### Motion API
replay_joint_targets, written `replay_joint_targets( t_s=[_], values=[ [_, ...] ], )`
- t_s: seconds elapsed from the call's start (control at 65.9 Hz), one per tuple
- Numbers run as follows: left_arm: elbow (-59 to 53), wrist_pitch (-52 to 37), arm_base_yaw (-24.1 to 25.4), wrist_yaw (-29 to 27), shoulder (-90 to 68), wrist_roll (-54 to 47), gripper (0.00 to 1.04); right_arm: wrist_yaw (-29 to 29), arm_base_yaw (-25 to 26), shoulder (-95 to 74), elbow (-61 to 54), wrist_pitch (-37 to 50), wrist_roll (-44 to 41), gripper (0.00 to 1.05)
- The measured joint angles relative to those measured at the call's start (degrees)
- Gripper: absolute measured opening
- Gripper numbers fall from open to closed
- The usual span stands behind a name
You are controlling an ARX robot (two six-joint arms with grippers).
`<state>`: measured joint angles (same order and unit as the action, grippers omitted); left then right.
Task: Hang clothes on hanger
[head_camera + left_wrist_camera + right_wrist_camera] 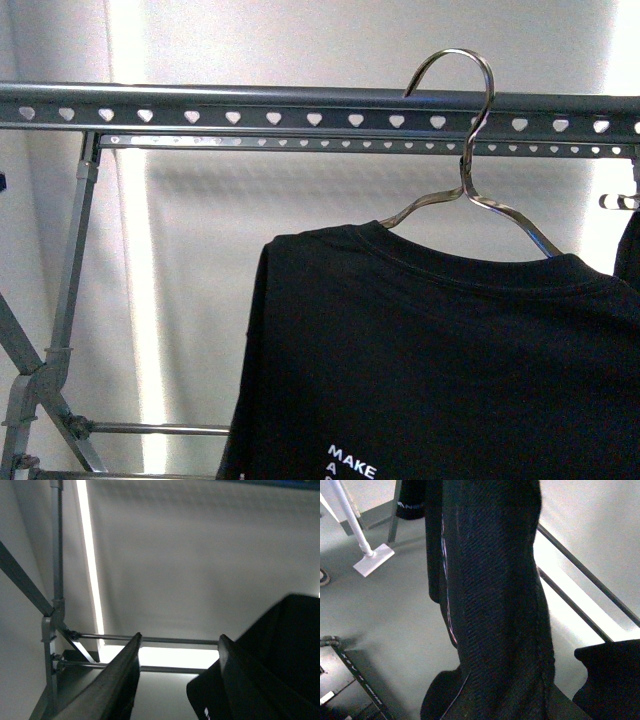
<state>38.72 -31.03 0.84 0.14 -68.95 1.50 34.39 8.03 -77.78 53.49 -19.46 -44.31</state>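
The clothes [440, 350], a black T-shirt with white "MAKE A" print showing, hang on a silver wire hanger [470, 190] whose hook is in front of the grey drying-rack rail [300, 105]. Neither gripper shows in the front view. My left gripper [177, 680] is open and empty, with the shirt's edge [270, 665] beside one finger. In the right wrist view the black fabric [495, 605] fills the middle and hides part of my right gripper [495, 700], which is shut on the clothes.
The rack's grey legs and cross bars [60, 380] stand at the left before a white wall. Another dark garment [630, 260] hangs at the right edge. A white pole base [372, 560] and a black case [345, 685] are on the floor.
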Motion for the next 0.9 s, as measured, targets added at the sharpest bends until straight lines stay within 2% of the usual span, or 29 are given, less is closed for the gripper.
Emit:
replay_joint_targets(
  t_s=[0.061, 0.213, 0.425, 0.698, 0.896],
  values=[
    [-4.2, -1.8, -0.7, 0.1, 2.1, -0.5, 0.38, -0.3, -0.3, 2.0, -0.8, 0.2, 3.4, 0.09],
    [-15.3, -5.8, -0.9, -0.2, 8.4, -1.1, 0.02, -1.2, 0.2, 7.2, -2.7, 2.0, 15.1, 0.09],
    [-24.8, -7.2, -0.9, -0.2, 16.1, -1.2, 0.04, -2.8, 2.3, 8.1, -1.4, -3.5, 26.8, 0.09],
    [-30.9, -5.6, -0.9, -0.2, 24.2, -1.2, 0.04, -7.8, 2.4, 4.5, -0.3, -2.8, 29.8, 0.09],
    [-33.8, -2.3, -0.9, -0.2, 30.4, -1.2, 0.04, -13.1, 2.3, -4.0, 8.5, -2.4, 31.6, 0.09]
  ],
)
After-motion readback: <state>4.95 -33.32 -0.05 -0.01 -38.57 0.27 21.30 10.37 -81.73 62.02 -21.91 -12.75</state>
